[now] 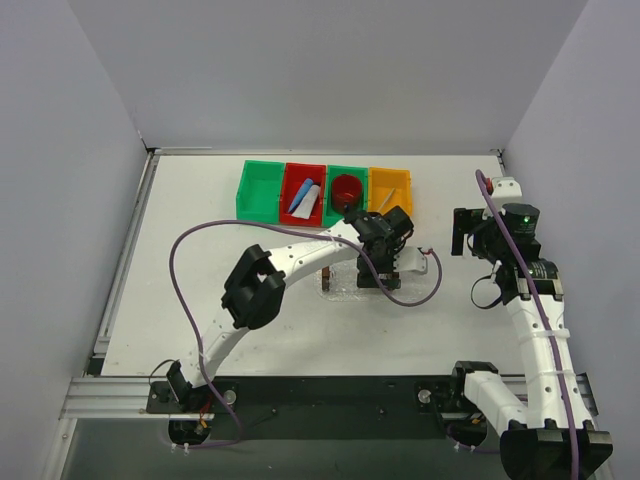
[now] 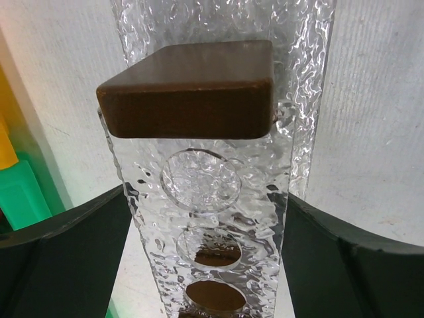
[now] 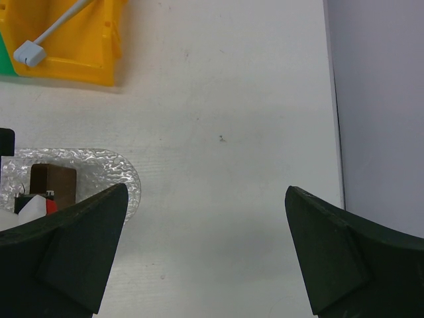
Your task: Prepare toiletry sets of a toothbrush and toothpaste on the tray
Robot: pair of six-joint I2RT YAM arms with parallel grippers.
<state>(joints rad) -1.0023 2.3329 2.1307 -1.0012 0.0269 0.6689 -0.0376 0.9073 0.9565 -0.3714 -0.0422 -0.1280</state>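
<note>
Just above the empty, wide-open left pincer (image 2: 207,199) straddling the tray (image 2: 189,89), the toothbrush (image 3: 56,28) lies slanted in the yellow bin (image 3: 79,66); the right pincer (image 3: 207,199), equally open, sits farther right.

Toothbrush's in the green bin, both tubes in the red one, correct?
No. The toothbrush lies in the yellow bin, not a green one; the right wrist view shows it. Both tubes are in the red bin.
</note>
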